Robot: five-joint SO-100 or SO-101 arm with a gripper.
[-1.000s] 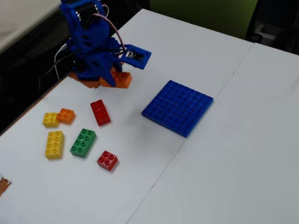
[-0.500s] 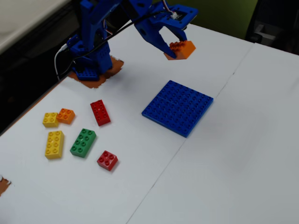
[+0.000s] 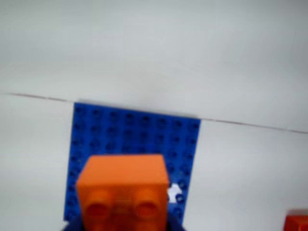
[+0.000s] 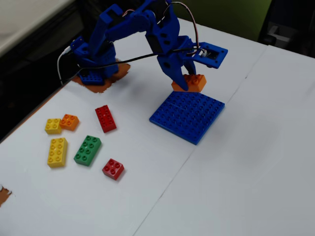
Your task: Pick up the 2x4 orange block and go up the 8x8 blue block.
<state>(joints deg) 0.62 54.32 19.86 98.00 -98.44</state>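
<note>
Wrist view: studded 2x4 orange block (image 3: 122, 192) before 8x8 blue block (image 3: 130, 139).

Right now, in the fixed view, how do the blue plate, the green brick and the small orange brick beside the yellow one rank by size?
1. Blue plate, by far the largest.
2. Green brick.
3. Small orange brick, clearly the smallest.

The gripper (image 4: 189, 81) holds the 2x4 orange block (image 4: 191, 82) just above the far edge of the 8x8 blue block (image 4: 188, 114) on the white table (image 4: 236, 172).
</note>
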